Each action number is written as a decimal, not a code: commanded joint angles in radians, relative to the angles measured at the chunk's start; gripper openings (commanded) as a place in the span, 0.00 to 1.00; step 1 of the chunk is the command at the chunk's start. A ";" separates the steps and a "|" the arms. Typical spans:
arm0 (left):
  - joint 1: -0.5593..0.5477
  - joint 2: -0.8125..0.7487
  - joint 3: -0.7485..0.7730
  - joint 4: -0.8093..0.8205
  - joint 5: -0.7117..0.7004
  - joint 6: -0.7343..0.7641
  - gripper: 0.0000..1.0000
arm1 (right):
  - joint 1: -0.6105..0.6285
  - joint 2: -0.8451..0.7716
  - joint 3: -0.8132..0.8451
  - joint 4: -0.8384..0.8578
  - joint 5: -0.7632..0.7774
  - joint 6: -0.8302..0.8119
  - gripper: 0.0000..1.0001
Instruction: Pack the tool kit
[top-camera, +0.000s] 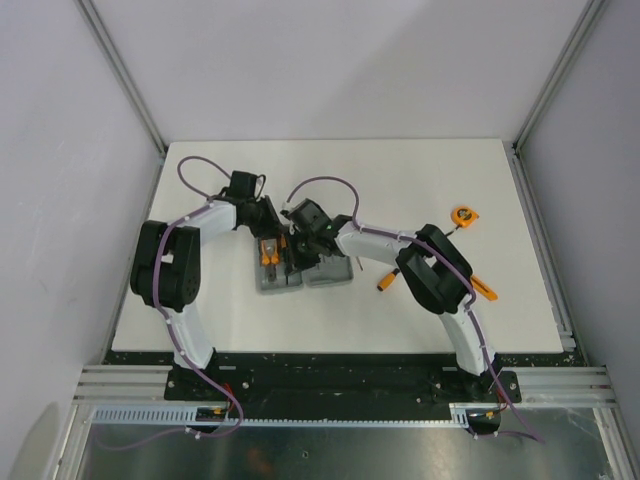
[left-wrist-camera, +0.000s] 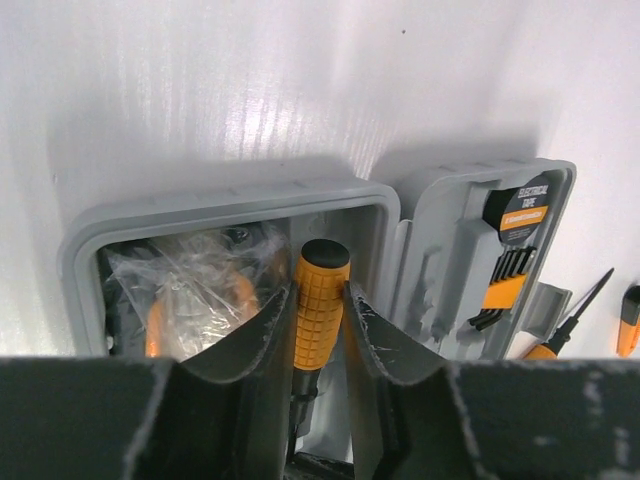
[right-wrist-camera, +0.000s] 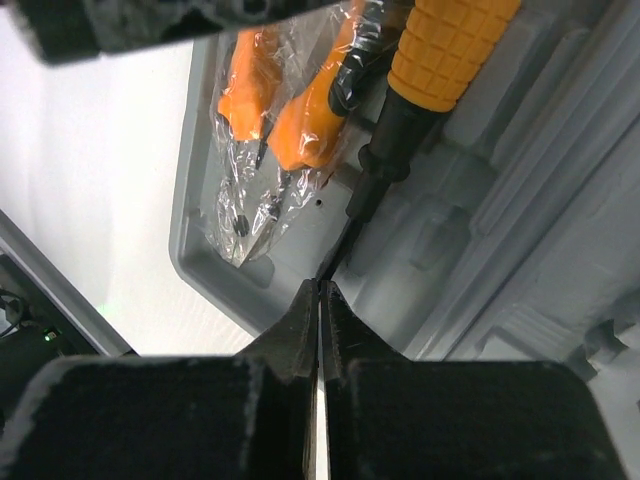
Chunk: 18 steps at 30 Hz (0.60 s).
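Now, surface (top-camera: 420, 170): white, the kit spread over it, both arms reaching in to the middle.
Case (left-wrist-camera: 225, 200): grey, hinged, lying open flat directly beneath the left gripper (left-wrist-camera: 318, 292) and the right gripper (right-wrist-camera: 320, 290). It's stiff moulded plastic but looks light, so I'd expect it to skid if a tool is pushed in sideways.
Left gripper: clenched on the screwdriver (left-wrist-camera: 320, 270), one finger on each flank of the handle, over one half of the case.
Right gripper: jaws pressed fully together right at the far end of that same shaft. Whether the tip is pinched or only touching, I can't tell.
Screwdriver: orange knurled handle, black collar, thin dark shaft, running from the left gripper down towards the right gripper's fingertips, above the case floor. Rigid, light, grippy on the knurling, so the handle is the place to hold. The shaft is slim and smooth and would likely twist in a pinch.
Pliers (right-wrist-camera: 285, 110): bagged in crinkly clear film, in the case just to the left gripper's left. That film looks slippery.
Hex keys (left-wrist-camera: 505, 275): seated in the other half, off to the left gripper's right.
Tape measure (top-camera: 462, 215): out on the surface, well apart from both grippers, beyond the right arm's elbow.
Orange-handled tool (top-camera: 387, 283): unpacked, well off to the right gripper's right.
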 joint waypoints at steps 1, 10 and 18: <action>-0.008 0.029 0.019 0.007 -0.031 -0.002 0.30 | 0.012 0.104 -0.029 -0.101 0.040 -0.016 0.00; -0.006 0.028 0.035 0.005 -0.057 -0.002 0.36 | -0.019 0.035 -0.022 -0.046 0.099 0.029 0.01; -0.006 0.056 0.067 -0.003 -0.067 0.002 0.36 | -0.030 -0.011 0.023 0.033 0.098 0.044 0.06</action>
